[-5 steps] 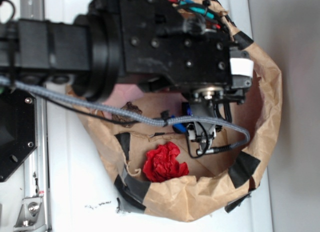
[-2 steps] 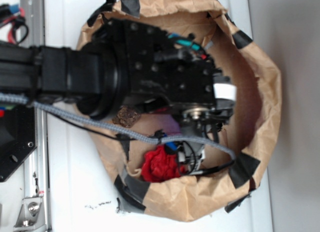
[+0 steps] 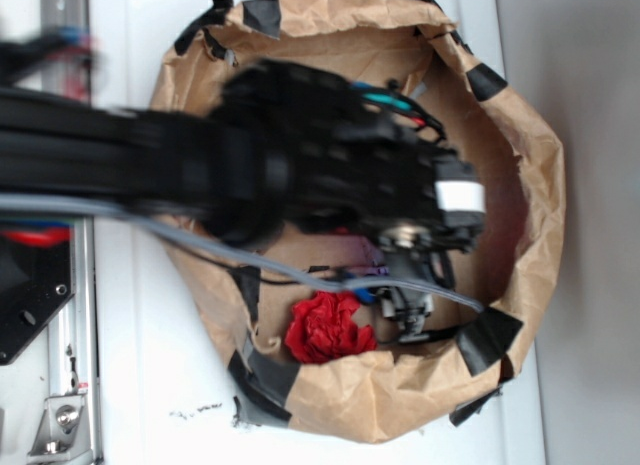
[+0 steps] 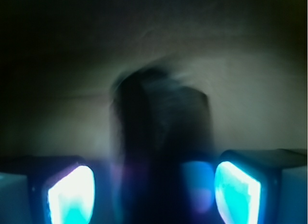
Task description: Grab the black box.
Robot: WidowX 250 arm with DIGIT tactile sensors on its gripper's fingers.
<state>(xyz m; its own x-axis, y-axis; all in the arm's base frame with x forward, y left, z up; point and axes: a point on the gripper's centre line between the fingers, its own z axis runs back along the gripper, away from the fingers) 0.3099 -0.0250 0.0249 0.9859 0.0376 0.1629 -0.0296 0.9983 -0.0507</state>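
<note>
White bench (image 3: 150,385), flat. Brown paper bag (image 3: 530,185) with a rolled rim sits on it, centre to 3 o'clock, black tape (image 3: 488,340) patching the rim. Metal rail (image 3: 70,385) along the 9 o'clock edge. Dark specks (image 3: 195,412) at 7 o'clock.

Brown paper bag (image 3: 520,185) with black tape strips (image 3: 487,340); red crumple (image 3: 328,328) inside; black arm (image 3: 300,165) with a white label; grey cable; white table (image 3: 150,385); blurred dark box (image 4: 161,151) between glowing cyan pads (image 4: 72,195)
</note>
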